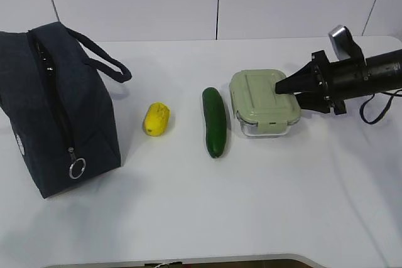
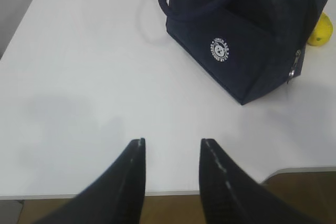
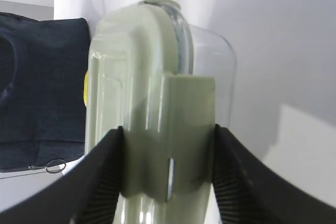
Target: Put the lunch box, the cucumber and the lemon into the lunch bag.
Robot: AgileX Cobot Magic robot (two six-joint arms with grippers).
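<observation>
Right gripper (image 3: 168, 182) grips the lunch box (image 3: 152, 103) by its lid clasp; next, lift it toward the lunch bag (image 1: 56, 105), far beyond.

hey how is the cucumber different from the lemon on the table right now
The cucumber is dark green, long and slim; the lemon is bright yellow, short and oval. The cucumber's skin looks smooth, the lemon's slightly lumpy. The lemon lies nearer the bag, the cucumber beside the lunch box. Both lie bare on the white table, untouched by either arm.
</observation>
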